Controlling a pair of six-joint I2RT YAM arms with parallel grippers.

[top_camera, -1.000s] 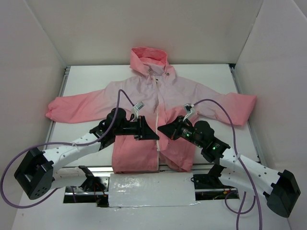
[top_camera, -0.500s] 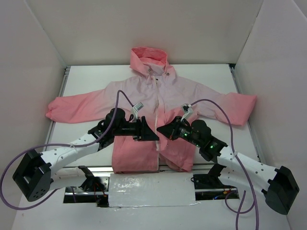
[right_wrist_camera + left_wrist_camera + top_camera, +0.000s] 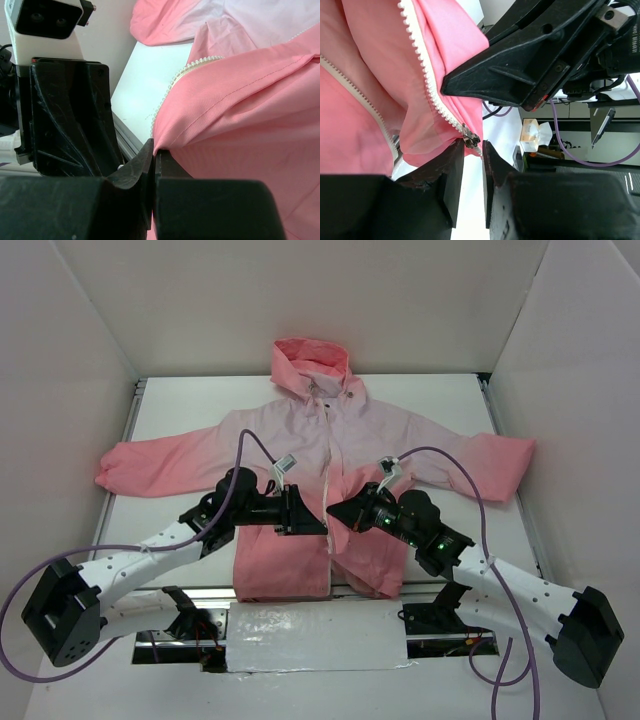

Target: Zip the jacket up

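Observation:
The pink jacket lies flat on the table, hood at the far end, front open at the lower part. My right gripper is shut on the edge of the jacket's lower right front panel and holds it raised; its fingertips pinch the fold. My left gripper faces it closely. In the left wrist view its jaws stand slightly apart, with the metal zipper slider at their tips, at the end of the white zipper teeth.
White walls enclose the table on three sides. A crinkled white sheet covers the near edge between the arm bases. Purple cables arc over both arms. The jacket's sleeves spread left and right.
My right gripper has moved a little left with the fabric in it. My left arm has shifted slightly, and the two grippers stay tip to tip.

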